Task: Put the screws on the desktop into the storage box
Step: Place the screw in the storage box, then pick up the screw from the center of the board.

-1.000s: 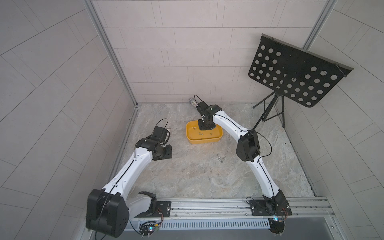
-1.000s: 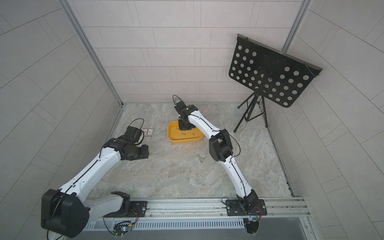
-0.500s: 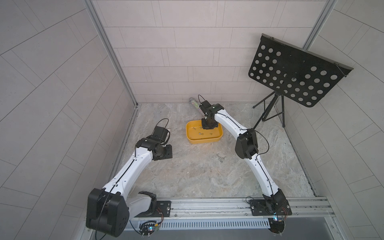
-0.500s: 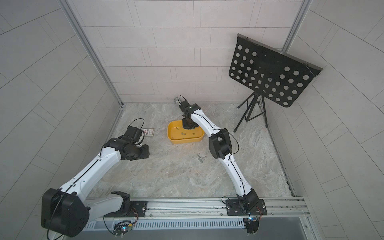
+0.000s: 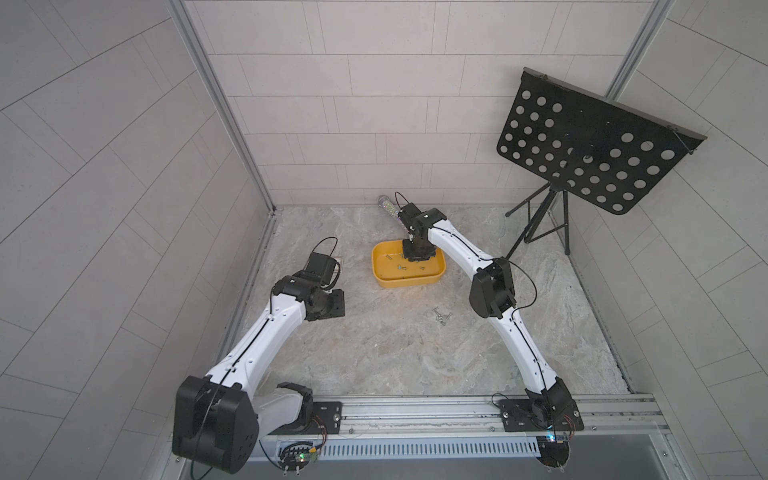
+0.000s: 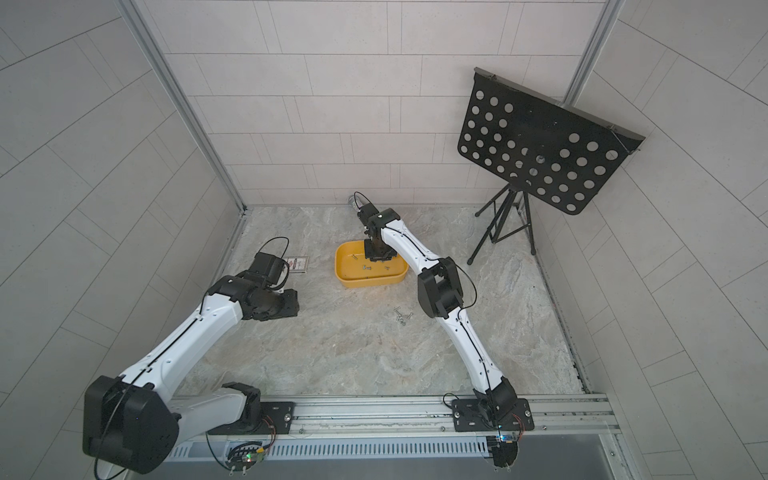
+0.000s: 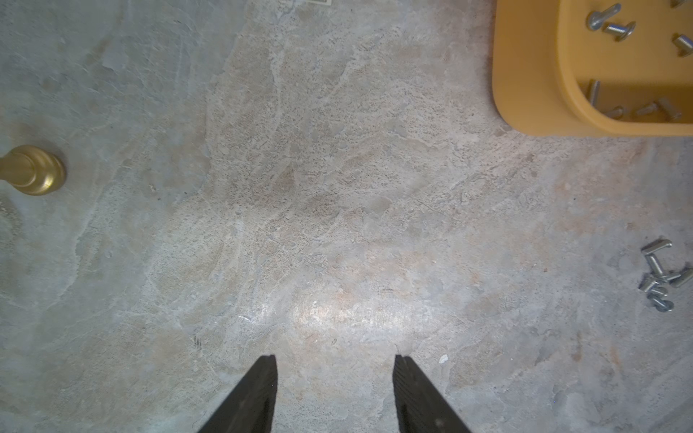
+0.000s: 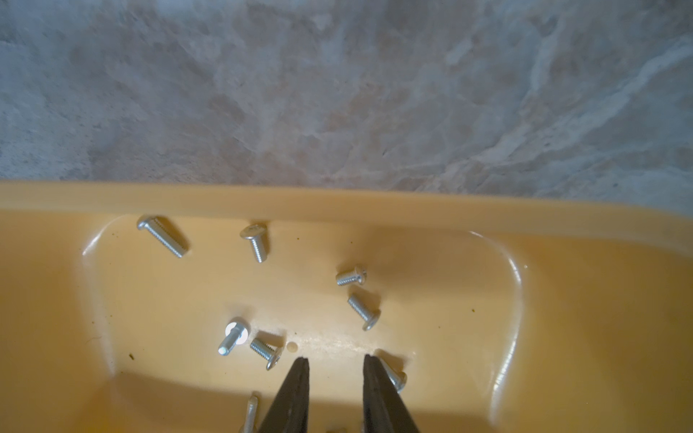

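The yellow storage box [image 5: 409, 283] [image 6: 370, 280] sits at the back middle of the marbled desktop [image 5: 395, 353], with several silver screws [image 8: 352, 276] lying in it. My right gripper [image 8: 336, 360] [image 5: 419, 254] hangs over the box's inside, open by a narrow gap with nothing between its fingers. A small heap of screws [image 5: 439, 316] [image 6: 401, 316] [image 7: 660, 275] lies on the desktop in front of the box. My left gripper [image 7: 335, 360] [image 5: 332, 307] hovers open over bare desktop left of the box, holding nothing.
A black perforated music stand [image 5: 590, 153] on a tripod stands at the back right. A small brass bell-shaped thing [image 7: 32, 170] lies near the left gripper. A printed card box [image 6: 297, 264] lies left of the storage box. A glittery tube [image 5: 388, 207] lies by the back wall.
My right gripper has opened a little over the storage box and shifted slightly toward its right side. The left arm has stayed still.
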Available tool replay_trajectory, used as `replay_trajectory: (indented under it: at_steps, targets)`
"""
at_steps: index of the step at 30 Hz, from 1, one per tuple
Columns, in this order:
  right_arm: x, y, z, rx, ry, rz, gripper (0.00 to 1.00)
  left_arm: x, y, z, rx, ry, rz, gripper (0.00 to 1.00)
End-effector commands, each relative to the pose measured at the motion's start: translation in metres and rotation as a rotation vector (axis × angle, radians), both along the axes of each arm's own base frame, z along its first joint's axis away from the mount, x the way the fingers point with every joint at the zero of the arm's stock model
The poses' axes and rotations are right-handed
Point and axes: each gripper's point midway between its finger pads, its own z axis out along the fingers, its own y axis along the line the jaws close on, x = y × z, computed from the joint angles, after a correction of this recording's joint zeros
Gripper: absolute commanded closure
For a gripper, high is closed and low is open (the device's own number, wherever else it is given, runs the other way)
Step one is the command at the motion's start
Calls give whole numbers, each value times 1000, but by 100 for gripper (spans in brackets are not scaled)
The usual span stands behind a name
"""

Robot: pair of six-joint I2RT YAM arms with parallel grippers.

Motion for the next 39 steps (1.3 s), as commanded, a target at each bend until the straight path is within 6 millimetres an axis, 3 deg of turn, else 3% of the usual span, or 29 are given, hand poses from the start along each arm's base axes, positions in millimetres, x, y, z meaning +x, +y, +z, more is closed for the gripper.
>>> replay_trajectory:
  at_steps: [1,10,16,20,30,39]
  targets:
    - [-7,-7,46,4,-44,10,70,-4,0,-5,10,19,-16,43]
    - [-44,-24,112,8,-148,27,69,-3,-3,0,-2,-9,-24,43]
    - [-83,-59,146,6,-227,-10,68,-3,-7,2,-5,-20,-43,43]
    - [-112,-86,157,3,-257,-42,68,-4,-12,2,3,-26,-66,43]
    - [-167,-152,153,-25,-305,-147,68,-10,-37,5,36,-47,-158,43]
    - [-191,-187,122,-26,-241,-202,68,-8,-101,19,91,-86,-283,41]
